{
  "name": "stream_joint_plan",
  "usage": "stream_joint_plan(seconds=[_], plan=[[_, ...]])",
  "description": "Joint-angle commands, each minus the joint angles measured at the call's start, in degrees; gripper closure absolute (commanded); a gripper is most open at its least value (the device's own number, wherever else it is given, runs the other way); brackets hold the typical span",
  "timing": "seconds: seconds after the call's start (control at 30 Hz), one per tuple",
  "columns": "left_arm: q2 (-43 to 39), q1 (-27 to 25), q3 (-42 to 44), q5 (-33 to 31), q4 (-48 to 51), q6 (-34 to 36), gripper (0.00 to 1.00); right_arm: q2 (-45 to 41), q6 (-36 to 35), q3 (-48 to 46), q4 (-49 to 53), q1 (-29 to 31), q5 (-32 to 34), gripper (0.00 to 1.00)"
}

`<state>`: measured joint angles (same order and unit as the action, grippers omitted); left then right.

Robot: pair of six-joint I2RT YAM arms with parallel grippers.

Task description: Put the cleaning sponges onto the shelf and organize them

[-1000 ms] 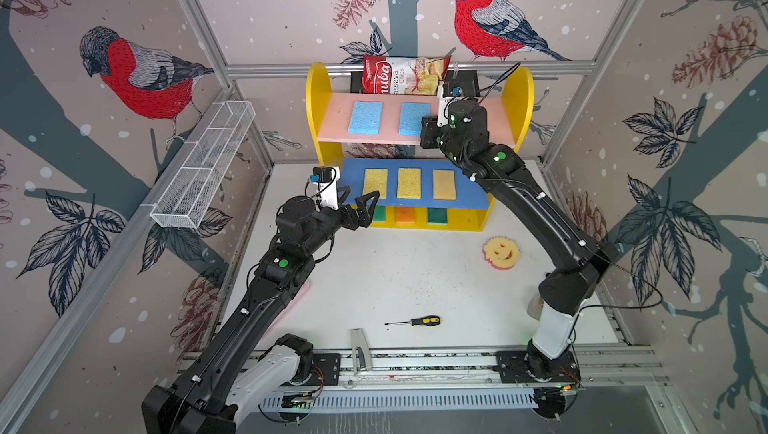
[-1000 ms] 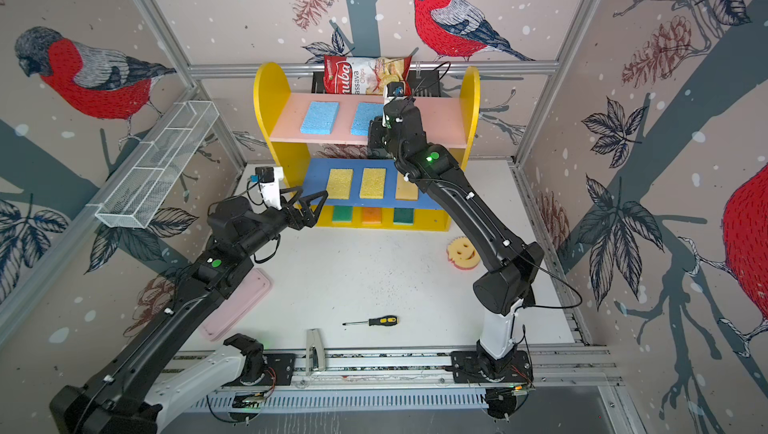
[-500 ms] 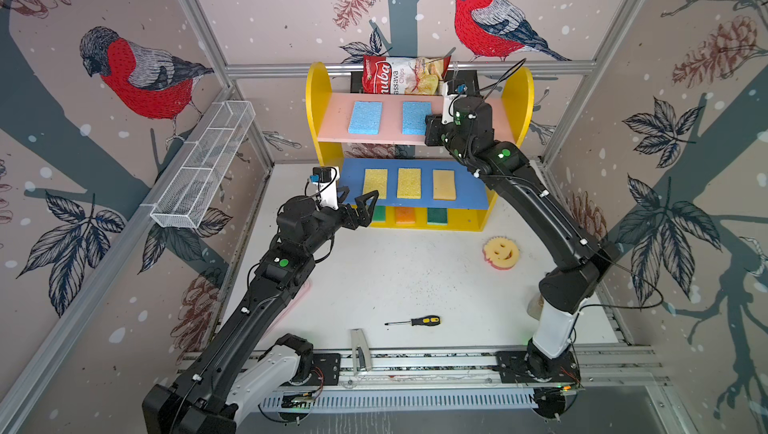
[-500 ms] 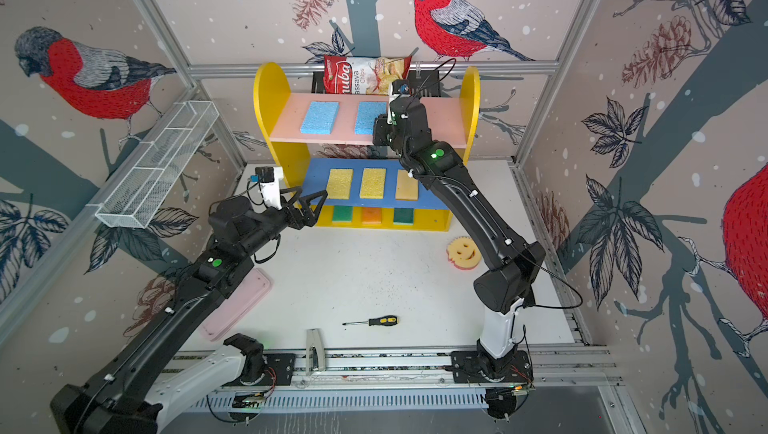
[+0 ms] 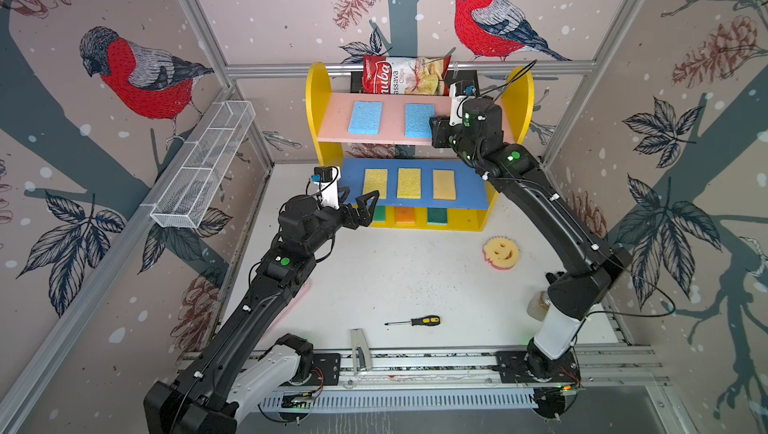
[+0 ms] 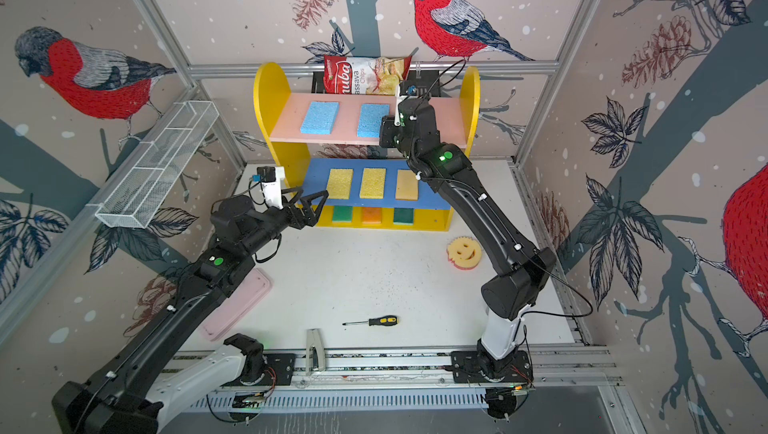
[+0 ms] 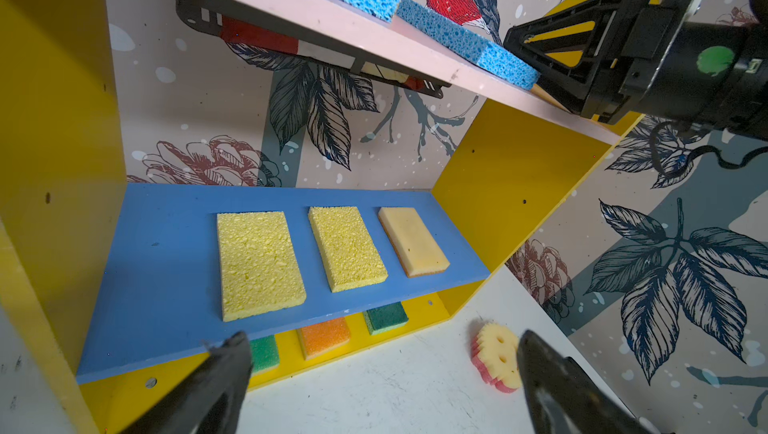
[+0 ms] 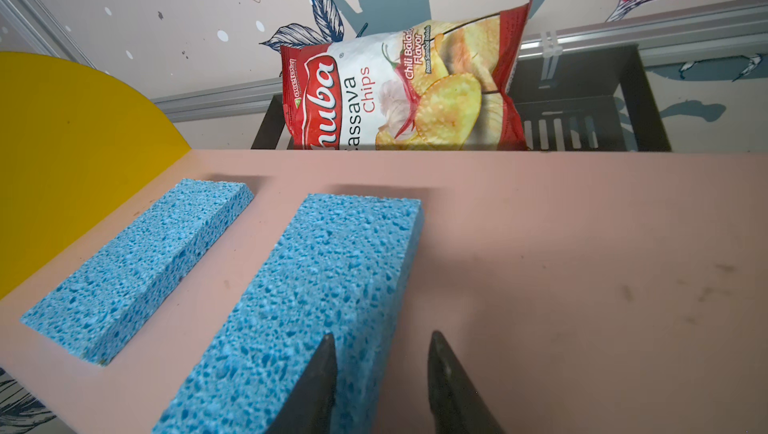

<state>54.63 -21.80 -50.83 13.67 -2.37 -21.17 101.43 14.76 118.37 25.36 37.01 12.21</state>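
The yellow shelf (image 5: 318, 120) stands at the back. Two light blue sponges (image 5: 365, 117) (image 5: 419, 119) lie on its pink upper board (image 5: 392, 120). Three yellow sponges (image 5: 409, 183) lie on the blue board, and green and orange ones (image 5: 405, 215) on the base. The round smiley sponge (image 5: 500, 251) lies on the table to the right of the shelf. My right gripper (image 8: 382, 336) is open at the front corner of the second blue sponge (image 8: 316, 286), with one finger over it and one over bare board. My left gripper (image 7: 382, 336) hangs wide open and empty before the shelf's lower left.
A chips bag (image 5: 405, 75) leans in a black basket (image 5: 469, 79) behind the shelf. A white wire mesh tray (image 5: 203, 166) hangs on the left wall. A screwdriver (image 5: 415, 321) lies near the front, and a pink tray (image 6: 237, 303) under my left arm.
My right gripper's jaws have spread apart at the second blue sponge, and its wrist has shifted slightly to the right. The left arm has not moved.
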Motion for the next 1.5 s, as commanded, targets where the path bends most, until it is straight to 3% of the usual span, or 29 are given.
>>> stream_joint_plan(seconds=[0.0, 0.23, 0.6, 0.9, 1.1, 1.33, 1.47], plan=[[-0.22, 0.14, -0.32, 0.23, -0.64, -0.43, 0.02, -1.21, -0.28, -0.2, -1.68, 0.07, 0.1, 0.57], [-0.25, 0.18, -1.08, -1.39, 0.63, 0.16, 0.02, -6.36, -0.11, -4.91, -3.75, -0.01, 0.49, 0.5], [0.03, 0.48, -3.19, -8.5, 4.73, -3.32, 0.02, -29.3, 2.35, -33.6, -21.41, 0.34, -5.04, 0.5], [1.48, 0.62, -3.99, -5.73, 1.68, -9.17, 0.02, -46.94, 6.97, -56.94, -22.58, -0.56, 4.12, 0.5], [1.88, 0.45, -3.64, -5.49, 1.12, -12.0, 0.04, -50.0, 9.72, -65.28, -16.94, -3.77, 3.96, 0.44], [1.71, -2.12, -2.51, -7.46, 1.01, -13.38, 0.05, -48.44, 13.77, -74.98, -13.78, -11.55, -6.11, 0.26], [3.2, -2.72, -2.07, -7.31, -0.4, -14.14, 0.05, -48.0, 15.09, -80.22, -13.61, -16.52, -10.87, 0.21]])
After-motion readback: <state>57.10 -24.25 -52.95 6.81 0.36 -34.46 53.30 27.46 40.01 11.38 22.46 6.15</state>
